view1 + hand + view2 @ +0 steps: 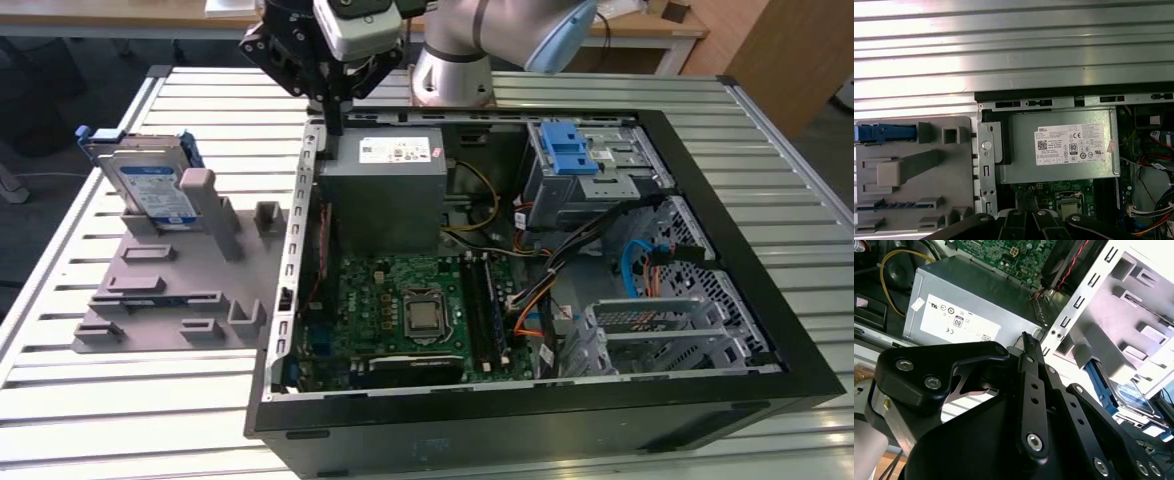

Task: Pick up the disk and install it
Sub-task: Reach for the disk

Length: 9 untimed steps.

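One disk (144, 188) stands on edge in one grey holder (158, 300), its lower part hidden; the single gripper (330, 116) hangs over the computer case (534, 415), jaws closed together and empty.

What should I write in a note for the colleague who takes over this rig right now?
Gripper: shut and empty. It hangs at a corner of the open black computer case, next to the grey metal box with a white sticker.
Disk: the flat silver hard drive with a blue rail frame stands on edge in the grey plastic fixture, outside the case at the exterior view's left, apart from the gripper.
Done: nothing yet.
Left: both the pick-up and the install.
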Tool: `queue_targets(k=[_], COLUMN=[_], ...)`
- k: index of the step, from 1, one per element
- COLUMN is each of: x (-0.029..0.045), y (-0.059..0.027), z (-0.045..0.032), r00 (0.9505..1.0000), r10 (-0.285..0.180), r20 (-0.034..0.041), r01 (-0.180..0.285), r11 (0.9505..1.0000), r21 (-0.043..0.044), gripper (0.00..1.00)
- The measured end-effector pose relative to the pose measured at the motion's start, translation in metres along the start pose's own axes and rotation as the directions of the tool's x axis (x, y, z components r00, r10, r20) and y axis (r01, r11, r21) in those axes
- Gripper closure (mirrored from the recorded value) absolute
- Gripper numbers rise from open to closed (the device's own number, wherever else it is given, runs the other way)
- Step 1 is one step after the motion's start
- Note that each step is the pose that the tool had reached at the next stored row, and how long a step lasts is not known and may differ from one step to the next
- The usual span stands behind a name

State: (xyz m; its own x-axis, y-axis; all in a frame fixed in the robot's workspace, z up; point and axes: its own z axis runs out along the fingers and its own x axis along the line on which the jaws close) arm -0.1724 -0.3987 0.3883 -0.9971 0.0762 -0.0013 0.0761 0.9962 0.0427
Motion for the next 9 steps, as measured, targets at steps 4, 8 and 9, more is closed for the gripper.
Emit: queue_targets(k=[4,8,9], x=[0.0031,0.0060,0.0067], y=[-0.0003,-0.0005,-0.0006], z=[0.0003,0.0005,0.0006], r00=[1.0000,1.0000,1.0000], r10=[0.000,0.000,0.000], r20=[-0.0009,-0.0022,-0.0025], r01=[0.000,0.000,0.000], r11=[1.0000,1.0000,1.0000], r21=[0.0001,0.0002,0.0002], gripper=[0.89,0.89,0.89])
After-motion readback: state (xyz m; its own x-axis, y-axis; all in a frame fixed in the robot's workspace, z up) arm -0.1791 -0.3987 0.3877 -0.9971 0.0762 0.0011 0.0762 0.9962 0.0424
